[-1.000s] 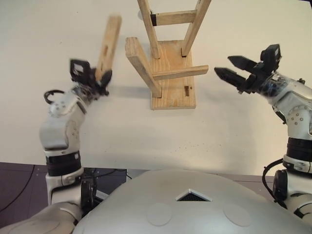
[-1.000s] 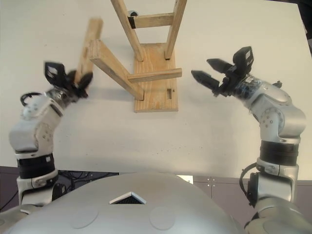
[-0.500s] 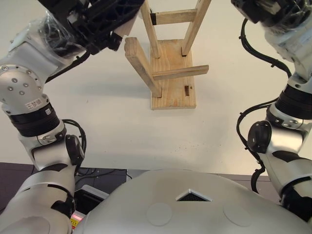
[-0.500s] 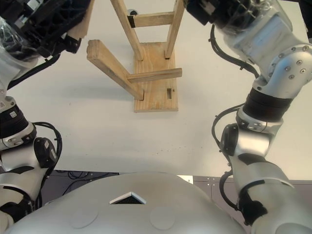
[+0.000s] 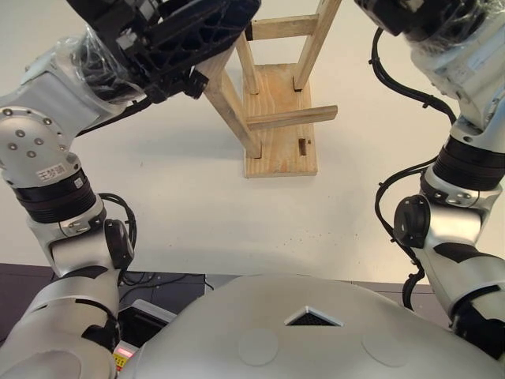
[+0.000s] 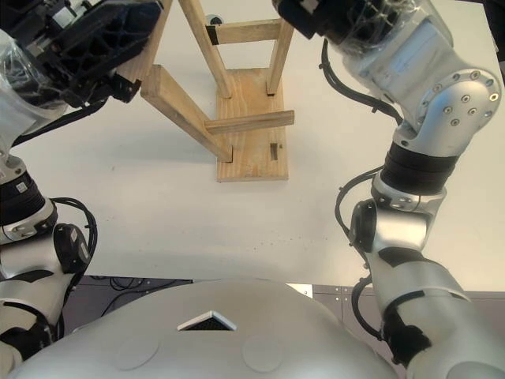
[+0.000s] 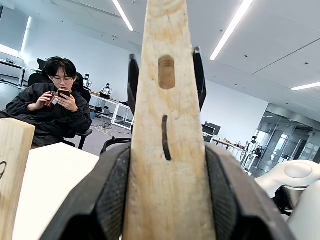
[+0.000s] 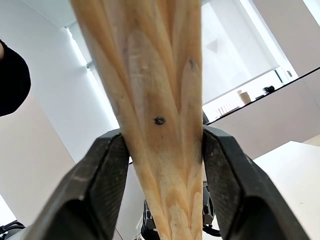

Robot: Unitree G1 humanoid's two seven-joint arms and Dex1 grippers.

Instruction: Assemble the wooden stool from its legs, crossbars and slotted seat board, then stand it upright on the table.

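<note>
Two wrist views give what head views can't: each grip close up. In left wrist view, left claw (image 7: 165, 75) is pinched on loose leg (image 7: 167, 150), fingers (image 7: 133, 75) flat vs. both sides, oval hole in the wood betw. them. In right wrist view, right claw (image 8: 162, 165) is closing on a wooden leg (image 8: 160, 100), pads (image 8: 100, 185) not yet tight to both faces; which leg, can't tell there.

Head views give layout instead. The seat board (image 5: 280, 118) lies flat on surface (image 5: 158, 205) w/ three legs standing up out of it. The near-left leg (image 5: 230, 106) sits at board's near-left corner, and a crossbar (image 5: 292, 117) runs from it across board to right, other end joined to nothing. Two far legs are tied by upper crossbar (image 5: 280, 29). A slot (image 5: 303, 145) near board's near-right corner is open.

Left arm's bulk covers top of near-left leg. Right arm covers top of far-right leg (image 5: 314, 47), above board's far-right corner.
</note>
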